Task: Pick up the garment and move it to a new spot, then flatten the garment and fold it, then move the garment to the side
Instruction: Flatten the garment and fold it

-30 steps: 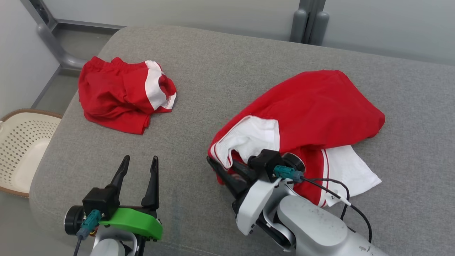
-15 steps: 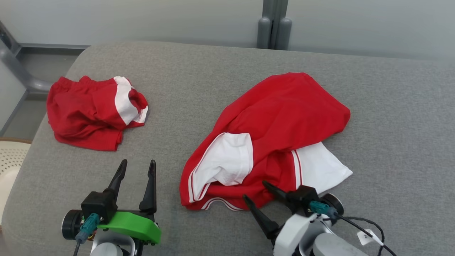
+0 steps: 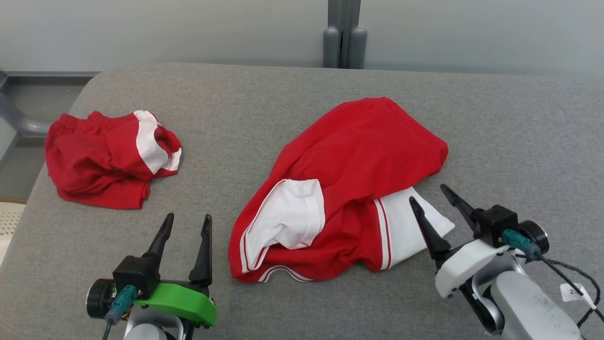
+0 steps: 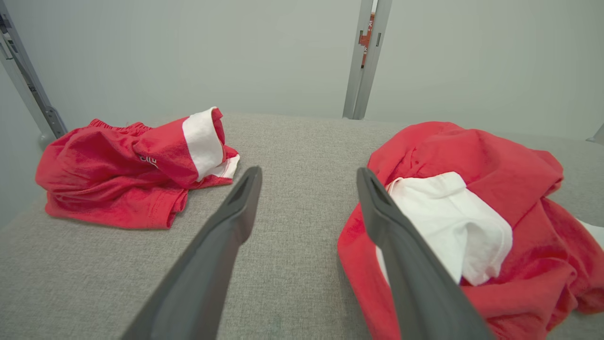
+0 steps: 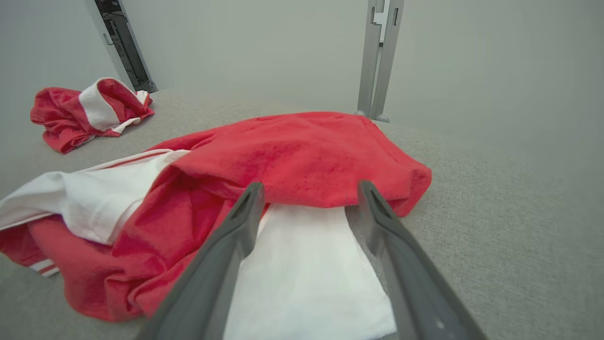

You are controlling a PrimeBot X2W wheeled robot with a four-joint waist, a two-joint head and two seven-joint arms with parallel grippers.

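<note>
Grey cushion [image 3: 283, 94]: right gripper [image 3: 427, 192] just let go of garment [image 3: 368, 151], now open at lower right; left gripper [image 3: 188, 216] open too. Flattening's next, prob.

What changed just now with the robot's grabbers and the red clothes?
The right gripper let go of the big red garment, opened its jaws and swung off to the garment's right side, near its white part. The garment now lies loose on the grey cushion. The left gripper stayed open and empty, and the small red garment stayed where it was. The camera turned too.
</note>
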